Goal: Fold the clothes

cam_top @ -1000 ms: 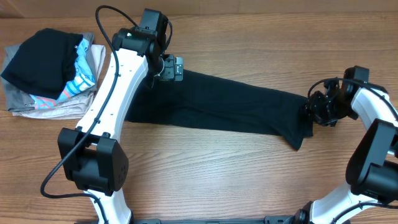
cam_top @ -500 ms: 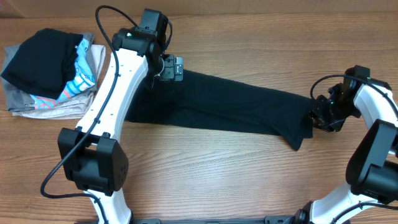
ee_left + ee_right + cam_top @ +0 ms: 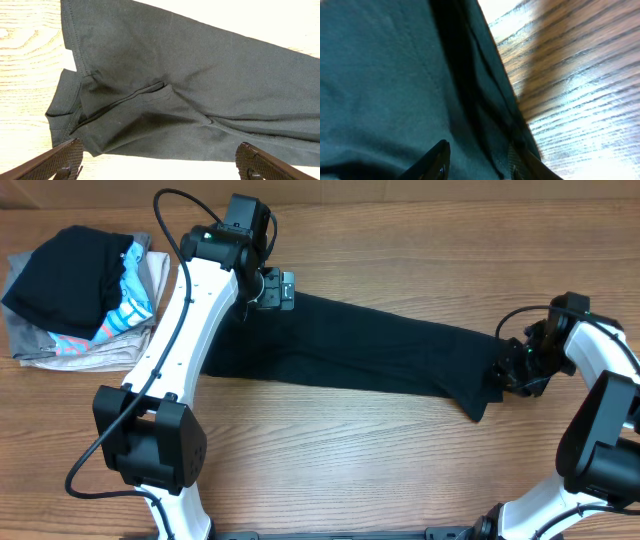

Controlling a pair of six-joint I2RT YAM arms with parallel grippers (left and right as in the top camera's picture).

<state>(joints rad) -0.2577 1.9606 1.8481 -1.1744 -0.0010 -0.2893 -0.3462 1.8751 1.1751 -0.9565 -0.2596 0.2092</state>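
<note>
At frame right the right gripper (image 3: 512, 367) has edged lower onto the end of the black T-shirt (image 3: 370, 352), jaws straddling fabric, hold unclear; the left gripper (image 3: 274, 288) stays released, so folding is pending.

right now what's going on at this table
Two robot arms are working on a black T-shirt that lies as a long strip across the wooden table. The left gripper hangs open above the shirt's left end, holding nothing. The right gripper is down at the shirt's right edge; whether it has pinched the fabric is unclear. A pile of folded garments sits at the far left.
</note>
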